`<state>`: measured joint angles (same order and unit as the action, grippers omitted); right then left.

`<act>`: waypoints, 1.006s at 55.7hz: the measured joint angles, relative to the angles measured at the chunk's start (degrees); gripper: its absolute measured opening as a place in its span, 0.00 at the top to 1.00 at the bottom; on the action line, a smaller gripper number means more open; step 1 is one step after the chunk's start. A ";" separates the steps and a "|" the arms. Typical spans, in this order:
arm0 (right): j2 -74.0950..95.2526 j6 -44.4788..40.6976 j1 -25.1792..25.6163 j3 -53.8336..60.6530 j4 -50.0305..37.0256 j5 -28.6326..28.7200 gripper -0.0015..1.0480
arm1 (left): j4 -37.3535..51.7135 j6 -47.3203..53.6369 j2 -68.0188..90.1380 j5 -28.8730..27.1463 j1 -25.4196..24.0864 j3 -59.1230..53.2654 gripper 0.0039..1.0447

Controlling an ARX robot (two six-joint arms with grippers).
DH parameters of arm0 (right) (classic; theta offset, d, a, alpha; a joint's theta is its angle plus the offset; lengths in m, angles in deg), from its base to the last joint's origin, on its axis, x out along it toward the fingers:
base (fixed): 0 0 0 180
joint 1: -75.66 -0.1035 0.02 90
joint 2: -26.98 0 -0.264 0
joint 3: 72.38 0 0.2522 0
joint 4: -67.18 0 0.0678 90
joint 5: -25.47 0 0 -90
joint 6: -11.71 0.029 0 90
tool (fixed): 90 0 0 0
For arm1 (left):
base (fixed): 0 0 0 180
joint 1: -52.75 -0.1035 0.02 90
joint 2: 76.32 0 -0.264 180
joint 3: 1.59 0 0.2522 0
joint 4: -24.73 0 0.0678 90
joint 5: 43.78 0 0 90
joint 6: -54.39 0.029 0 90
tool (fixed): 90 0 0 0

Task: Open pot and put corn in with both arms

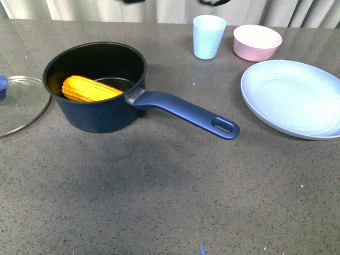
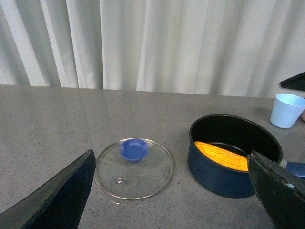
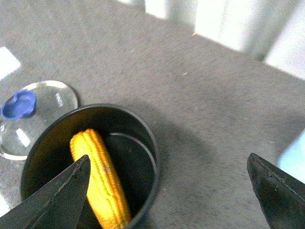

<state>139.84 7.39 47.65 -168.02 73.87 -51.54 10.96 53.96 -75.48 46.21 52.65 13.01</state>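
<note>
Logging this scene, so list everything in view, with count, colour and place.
Dark navy saucepan: one, black inside, long blue handle, left of table centre, uncovered.
Yellow-orange corn cob: one, lying inside the saucepan.
Round glass lid with blue knob: one, flat on the table, left of the saucepan.
Light blue plastic cup: one, upright, far side.
Pink bowl: one, right of the cup.
Pale blue plate: one, right side.
Grey table: one.
White curtain: behind the table.
Left tool: black, open, empty.
Right tool: black, open, empty.
</note>
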 joint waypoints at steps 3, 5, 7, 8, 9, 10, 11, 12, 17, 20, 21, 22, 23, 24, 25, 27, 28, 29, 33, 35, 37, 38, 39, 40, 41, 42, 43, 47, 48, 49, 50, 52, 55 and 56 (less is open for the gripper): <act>-4.24 0.63 1.77 4.46 -2.67 -1.18 0.09 | 0.00 0.00 0.00 0.00 0.00 0.00 0.08; -7.72 1.29 3.26 8.17 -4.68 -1.49 0.09 | 0.00 0.02 0.00 0.00 0.00 0.00 0.08; -10.10 1.57 4.15 10.86 -5.95 -1.66 0.09 | 0.00 0.00 0.00 0.00 0.00 0.00 0.08; -11.39 1.68 4.63 12.31 -6.29 -1.90 0.09 | 0.00 0.00 0.00 0.00 0.00 0.00 0.08; -12.74 1.84 5.18 13.62 -6.49 -2.05 0.09 | 0.00 0.00 0.00 0.00 0.00 0.00 0.08; -13.35 1.92 5.35 14.19 -6.78 -2.60 0.09 | 0.00 0.02 0.00 0.00 0.00 0.00 0.08; -13.97 2.49 5.11 15.98 -11.15 -8.33 0.12 | 0.00 0.00 0.00 0.00 0.00 0.00 0.08; -14.49 2.67 4.94 17.77 -15.61 -11.96 0.16 | 0.00 0.00 0.00 0.00 0.00 0.00 0.08; -17.14 3.26 5.07 26.84 -30.49 -28.26 0.29 | 0.00 0.02 0.00 0.11 0.00 0.00 0.08; -19.32 3.45 6.25 32.68 -36.26 -31.89 0.37 | 0.00 0.02 0.00 0.02 0.00 0.00 0.08; -19.85 3.45 6.56 33.79 -37.16 -32.02 0.39 | 0.00 0.02 0.00 -0.02 0.00 0.00 0.08; -20.94 3.50 7.19 35.95 -38.64 -32.06 0.42 | 0.00 0.02 0.00 -0.02 0.00 0.00 0.08; -22.08 3.50 7.80 37.97 -39.78 -31.89 0.45 | 0.00 0.02 0.00 -0.09 0.00 0.00 0.08; -22.67 3.52 8.11 38.93 -40.24 -31.76 0.47 | 0.00 0.02 0.00 -0.17 0.00 0.00 0.08; -23.87 3.52 8.70 40.74 -41.03 -31.45 0.50 | 0.00 0.02 0.00 -0.15 0.00 0.00 0.08; -25.64 3.54 9.46 43.21 -41.97 -30.91 0.55 | 0.00 0.02 0.00 -0.13 0.00 0.00 0.08; -26.80 3.52 9.97 44.76 -42.45 -30.49 0.59 | 0.00 0.02 0.00 -0.11 0.00 0.00 0.08; -27.87 3.54 10.45 46.16 -42.88 -30.03 0.62 | 0.00 0.02 0.00 -0.07 0.00 0.00 0.08; -30.60 3.54 11.87 49.94 -43.91 -28.83 0.72 | 0.00 0.02 0.00 0.02 0.00 0.00 0.08; -32.13 3.58 12.87 52.33 -44.41 -28.04 0.79 | 0.00 0.02 0.00 0.02 0.00 0.00 0.08; -33.18 3.61 13.55 54.05 -44.72 -27.50 0.84 | 0.00 0.02 0.00 0.00 0.00 0.00 0.08; -33.90 3.65 13.99 55.19 -44.89 -27.04 0.87 | 0.00 0.02 0.00 0.00 0.00 0.00 0.08; -34.25 3.67 14.19 55.71 -45.00 -26.82 0.89 | 0.00 0.02 0.00 0.00 0.00 0.00 0.08; -34.97 3.67 14.53 56.76 -45.13 -26.38 0.92 | 0.00 0.02 0.00 0.00 0.00 0.00 0.08; -36.11 3.69 15.06 58.27 -45.33 -25.68 0.97 | 0.00 0.02 0.00 0.00 0.00 0.00 0.08; -36.89 3.48 15.39 59.21 -45.44 -25.14 0.98 | 0.00 0.02 0.00 0.00 0.00 0.00 0.08; -38.14 3.74 15.89 60.57 -45.53 -24.63 0.98 | 0.00 0.02 0.00 0.00 0.00 0.00 0.08; -40.63 3.80 16.83 63.01 -45.72 -23.43 0.98 | 0.00 0.02 0.00 -0.02 0.00 0.00 0.08; -41.46 3.78 17.18 63.78 -45.72 -23.12 0.98 | 0.00 0.02 0.00 -0.02 0.00 0.00 0.08; -42.25 3.80 17.53 64.50 -45.72 -22.73 0.98 | 0.00 0.02 0.00 -0.02 0.00 0.00 0.08; -42.64 3.80 17.70 64.87 -45.72 -22.64 0.98 | 0.00 0.02 0.00 -0.02 0.00 0.00 0.08; -44.15 3.85 18.38 66.25 -45.68 -22.12 0.98 | 0.00 0.02 0.00 -0.02 0.00 0.00 0.08; -46.03 3.87 19.21 67.89 -45.31 -21.55 0.98 | 0.00 0.02 0.00 0.00 0.00 0.00 0.08; -46.77 3.87 19.54 68.54 -45.13 -21.29 0.98 | 0.00 0.02 0.00 0.00 0.00 0.00 0.08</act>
<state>93.07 11.26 67.19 -99.48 28.74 -72.83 10.96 53.98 -75.48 46.21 52.65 13.01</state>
